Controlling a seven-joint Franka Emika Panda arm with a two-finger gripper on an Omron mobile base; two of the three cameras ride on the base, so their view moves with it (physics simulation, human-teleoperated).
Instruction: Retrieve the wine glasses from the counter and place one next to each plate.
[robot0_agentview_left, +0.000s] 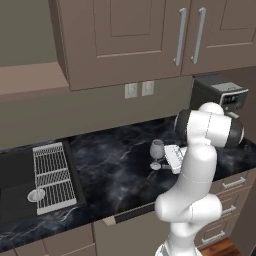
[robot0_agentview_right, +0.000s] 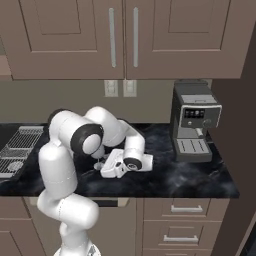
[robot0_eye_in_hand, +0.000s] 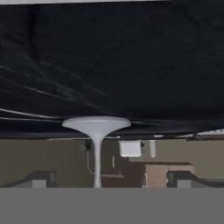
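The hand (robot0_agentview_left: 167, 159) lies low over the black marble bench (robot0_agentview_left: 115, 170), turned sideways so that it reaches along the surface. Directly in front of it stands one wine glass (robot0_agentview_left: 157, 154), upright on the bench with its round foot flat on the marble and its bowl just ahead of the white hand body. In the right base view the hand (robot0_agentview_right: 102, 167) is partly hidden behind the arm's elbow, but the glass's foot and stem can be made out there.

The hand view is rolled over, so the bench (robot0_eye_in_hand: 131, 65) fills its upper part and the glass (robot0_eye_in_hand: 96, 131) hangs downward in it: foot against the marble, thin stem running toward the bottom edge. The two dark fingertips (robot0_eye_in_hand: 37, 179) stand well apart on either side of the stem, neither touching it, so the hand is wide and holds nothing.

The sink's drain lies far off beyond the glass, below the near end of the ribbed grey drainer (robot0_agentview_left: 52, 175). A coffee machine (robot0_agentview_right: 194, 122) stands on the bench behind the hand, on the side away from the drainer.
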